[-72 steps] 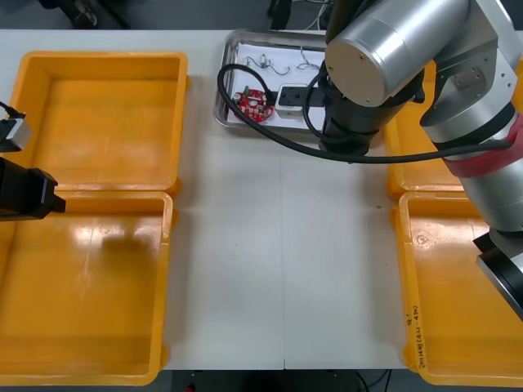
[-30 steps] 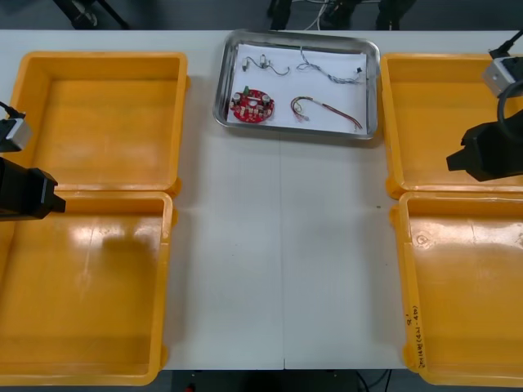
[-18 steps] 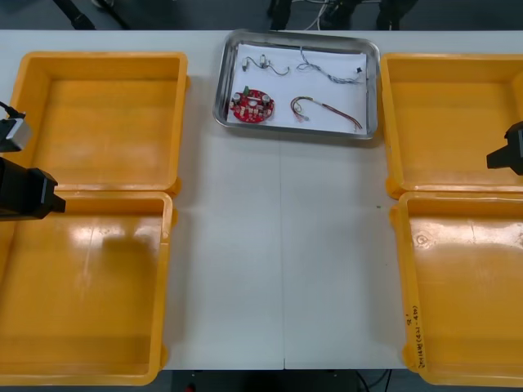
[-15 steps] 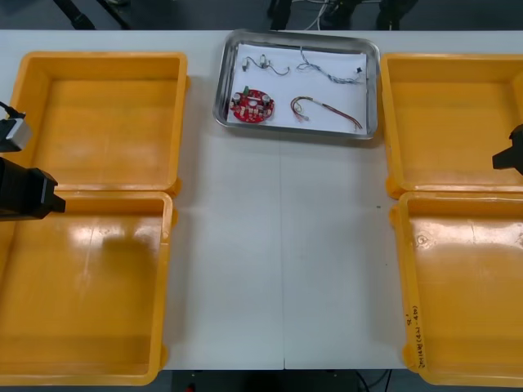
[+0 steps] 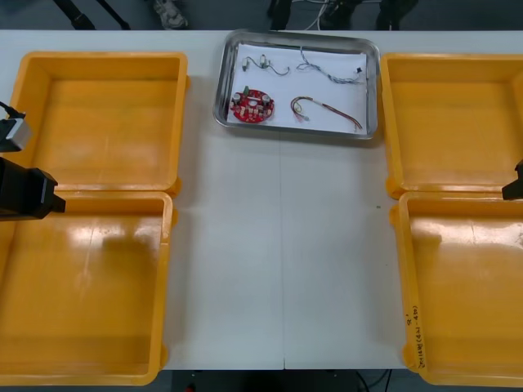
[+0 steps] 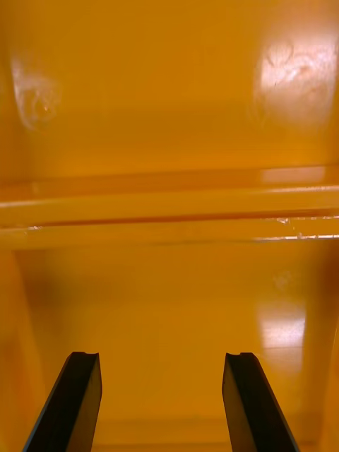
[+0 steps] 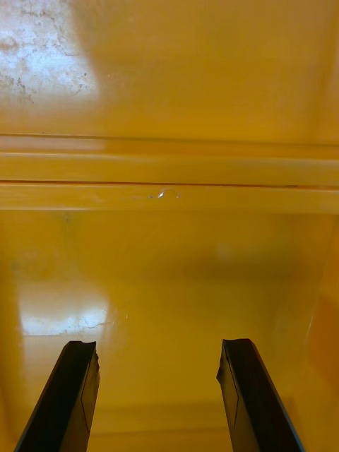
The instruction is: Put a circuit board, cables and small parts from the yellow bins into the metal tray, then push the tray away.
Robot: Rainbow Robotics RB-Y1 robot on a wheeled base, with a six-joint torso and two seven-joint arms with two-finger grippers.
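Observation:
The metal tray (image 5: 372,90) sits at the table's far edge, white inside. In it lie a round red circuit board (image 5: 253,104), a red and yellow cable (image 5: 327,109), a twisted blue and white cable (image 5: 327,69) and a small metal part (image 5: 265,61). My left arm (image 5: 24,192) is parked at the left edge over the left bins. In the left wrist view its gripper (image 7: 159,395) stands open above orange bin floor. My right gripper (image 6: 162,402) is also open, with nothing between its fingers, over the right bins; a sliver of that arm (image 5: 515,184) shows at the right edge.
Two yellow bins (image 5: 102,122) (image 5: 82,286) stand at the left and two more (image 5: 449,122) (image 5: 466,286) at the right, all bare inside. The rims between paired bins (image 6: 169,205) (image 7: 169,183) cross ahead of each gripper. White table (image 5: 278,261) lies between the bins.
My right arm has pulled back from over the tray to the right edge of the table. The tray's contents and the left arm have not moved.

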